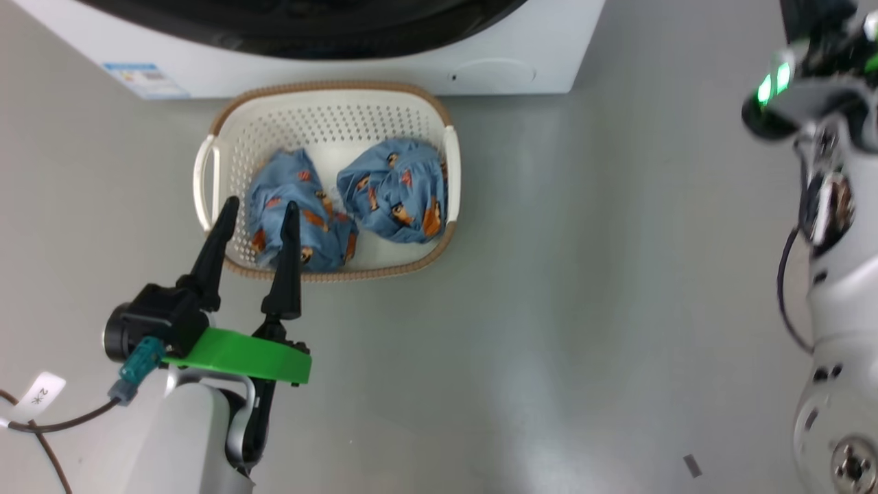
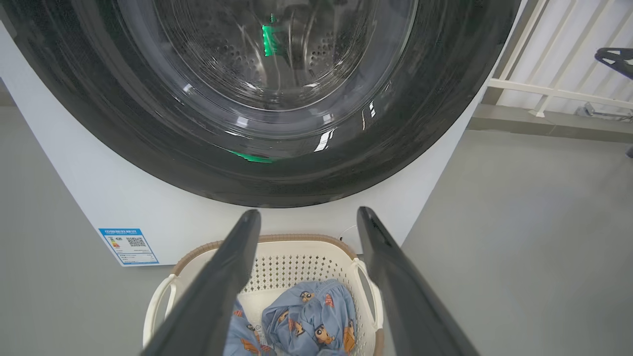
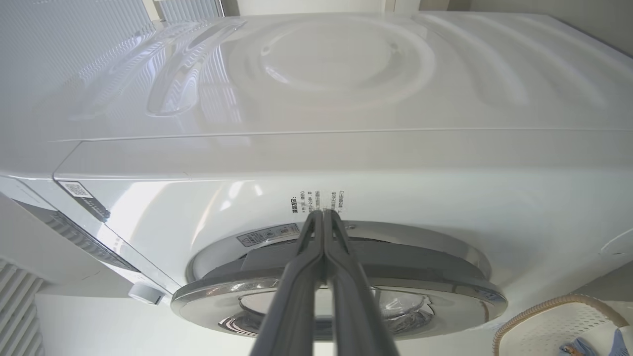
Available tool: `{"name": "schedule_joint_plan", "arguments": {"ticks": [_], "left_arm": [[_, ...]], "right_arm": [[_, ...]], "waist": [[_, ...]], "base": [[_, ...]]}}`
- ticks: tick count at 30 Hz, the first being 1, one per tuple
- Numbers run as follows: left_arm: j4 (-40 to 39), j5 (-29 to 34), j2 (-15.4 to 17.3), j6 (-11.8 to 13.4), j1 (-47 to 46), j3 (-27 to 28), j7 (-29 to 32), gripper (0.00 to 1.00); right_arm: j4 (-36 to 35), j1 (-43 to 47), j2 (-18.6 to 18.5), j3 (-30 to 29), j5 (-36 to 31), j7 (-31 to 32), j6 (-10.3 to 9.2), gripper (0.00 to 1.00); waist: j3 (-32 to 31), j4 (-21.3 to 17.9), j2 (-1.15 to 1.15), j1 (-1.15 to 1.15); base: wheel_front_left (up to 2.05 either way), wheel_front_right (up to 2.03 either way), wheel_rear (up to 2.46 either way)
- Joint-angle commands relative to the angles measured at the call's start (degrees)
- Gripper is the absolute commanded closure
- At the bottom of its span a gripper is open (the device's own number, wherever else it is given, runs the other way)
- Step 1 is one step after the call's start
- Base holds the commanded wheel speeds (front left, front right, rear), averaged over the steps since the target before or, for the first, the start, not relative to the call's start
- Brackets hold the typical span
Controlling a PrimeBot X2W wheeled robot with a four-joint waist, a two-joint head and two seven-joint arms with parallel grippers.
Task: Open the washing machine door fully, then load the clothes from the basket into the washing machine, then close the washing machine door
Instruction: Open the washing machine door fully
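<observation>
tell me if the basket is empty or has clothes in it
Loaded, not empty: the basket holds two bundles of blue clothes, side by side.

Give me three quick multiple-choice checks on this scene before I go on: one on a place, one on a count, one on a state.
1. Where does the basket stand relative to the washing machine?
A. On top of it
B. On the floor before its front
C. Inside it

2. How many bundles of clothes lie in the basket?
A. One
B. Three
C. Two

3. The left gripper is:
A. Open, holding nothing
B. Shut on a bundle
C. Shut on the basket's rim

Answers:
1 B: the head view shows it on the floor below the machine's white front.
2 C: two blue bundles lie side by side.
3 A: its fingers stand clearly apart.
</observation>
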Motion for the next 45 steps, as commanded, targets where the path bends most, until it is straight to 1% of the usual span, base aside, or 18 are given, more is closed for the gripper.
{"name": "schedule_joint_plan", "arguments": {"ticks": [1, 8, 13, 14, 15, 21, 29, 36, 45], "left_arm": [[-1.41, -0.44, 1.14, 0.35, -0.97, 1.51, -0.52, 0.00], [-1.19, -0.66, 1.14, 0.12, -1.73, 0.59, -0.52, 0.00], [-1.17, -0.90, 1.14, 0.08, -2.12, -0.06, -0.52, 0.00], [-1.17, -0.90, 1.14, 0.08, -2.12, -0.06, -0.52, 0.00], [-1.21, -0.95, 1.14, 0.06, -2.29, -0.27, -0.52, 0.00], [-1.32, -1.19, 1.14, 0.06, -2.67, -0.97, -0.52, 0.00], [-1.53, -2.23, 1.14, 0.22, -3.48, -1.91, -0.52, 0.00], [-1.69, -2.49, 1.14, 0.48, -3.93, -2.27, -0.52, 0.00], [-1.84, -3.06, 1.14, 0.85, -4.27, -2.32, -0.52, 0.00]], "right_arm": [[-1.02, -1.68, 0.43, 1.19, 0.82, 0.68, 0.09, 1.00], [3.84, -9.40, -0.02, 3.94, -0.98, 4.79, 0.09, 1.00], [7.06, -14.41, 0.26, 5.34, -2.52, 6.16, 0.09, 1.00], [7.06, -14.41, 0.26, 5.34, -2.52, 6.16, 0.09, 1.00], [8.46, -16.42, 0.35, 5.95, -3.41, 6.40, 0.09, 1.00], [12.81, -21.85, 0.37, 6.81, -5.68, 6.11, 0.09, 1.00], [18.02, -28.25, -0.28, 7.50, -8.42, 5.25, 0.09, 1.00], [21.42, -31.41, -0.51, 8.32, -10.19, 6.05, 0.09, 1.00], [22.36, -31.85, -0.53, 9.19, -11.26, 8.57, 0.09, 1.00]], "waist": [[1.36, 1.15, 0.00, 0.00], [2.42, 2.28, 0.00, 0.00], [3.04, 3.08, 0.00, 0.00], [3.04, 3.08, 0.00, 0.00], [3.37, 3.37, 0.00, 0.00], [4.16, 4.39, 0.00, 0.00], [5.37, 6.13, 0.00, 0.00], [6.16, 6.70, 0.00, 0.00], [6.40, 6.58, 0.00, 0.00]], "base": [[0.00, 0.00, 0.00], [0.00, 0.00, 0.00], [0.00, 0.00, 0.00], [0.00, 0.00, 0.00], [0.00, 0.00, 0.00], [0.00, 0.00, 0.00], [0.00, 0.00, 0.00], [0.00, 0.00, 0.00], [0.00, 0.00, 0.00]]}}
